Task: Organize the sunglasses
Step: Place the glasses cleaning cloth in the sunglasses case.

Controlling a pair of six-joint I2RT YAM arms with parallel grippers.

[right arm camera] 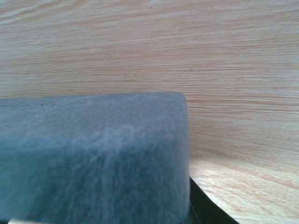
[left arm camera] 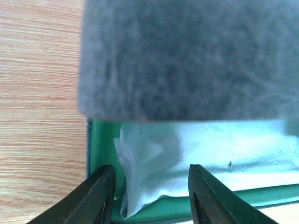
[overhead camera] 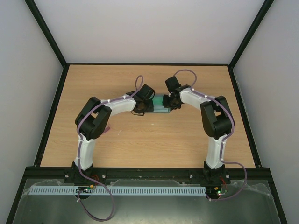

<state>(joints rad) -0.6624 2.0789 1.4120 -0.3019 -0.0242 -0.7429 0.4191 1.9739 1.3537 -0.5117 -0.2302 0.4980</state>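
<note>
Space on the left of the pale wood-grain table (overhead camera: 93, 84) is open as far as the black frame rail (overhead camera: 53, 112), so the left arm has plenty of room to draw back that way. Its left end effector (left arm camera: 153, 170) has its fingers apart and holds nothing; it is poised at the left end of the blue-grey, felt-covered oblong case (left arm camera: 187, 56), which sits mid-table with its lid raised over a green lining (left arm camera: 100, 144). A light blue square cloth (left arm camera: 196, 144) lies in the tray, one corner bunched toward the rim between those fingers. The sunglasses cannot be made out in any view; whether they lie under the cloth is impossible to tell. The main risk, as I judge it, is the lid dropping onto the open fingers or pinching the cloth corner, so the case fails to shut flush. A push from either side could also skid the light case. The right end effector (overhead camera: 174, 99) is close against the lid; only a sliver of one finger shows, so I cannot tell its state. The two wrists crowd together here, and a clash is likely if both move inward. Open table continues on the right.
</note>
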